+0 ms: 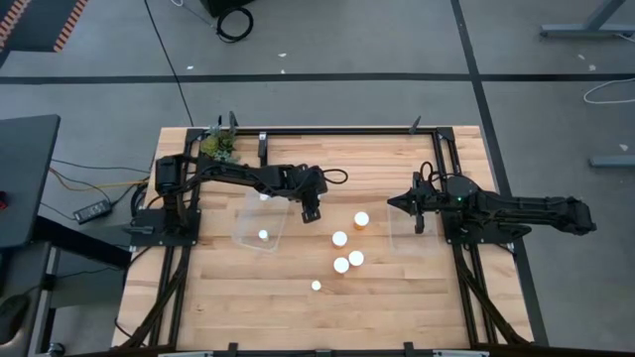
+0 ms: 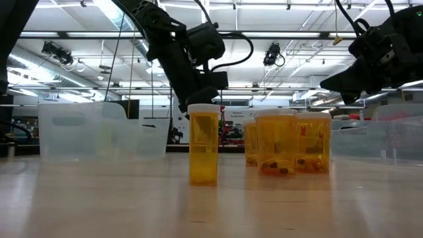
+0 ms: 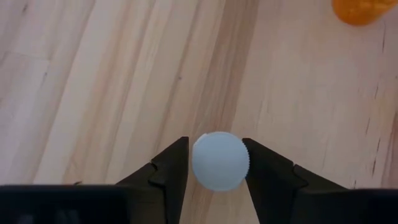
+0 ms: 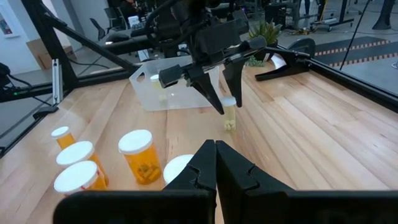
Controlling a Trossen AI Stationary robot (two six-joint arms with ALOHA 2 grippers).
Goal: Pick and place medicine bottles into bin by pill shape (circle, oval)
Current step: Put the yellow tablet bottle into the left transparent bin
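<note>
A: Since the small bottle (image 3: 219,160) stands upright on the table (image 1: 228,297) beside the left bin (image 1: 260,224), which way does it lie from the left gripper (image 3: 217,163)?

B: Directly below, long axis vertical; its white cap sits between the spread fingers (image 3: 171,165), which flank it closely. Whether they touch it cannot be told.

A: And the other arm?

B: The right gripper (image 4: 215,155), fingers pressed together and empty, waits over the right bin (image 1: 409,230), farther off. The remaining medicine bottles (image 1: 344,252) stand between.
</note>
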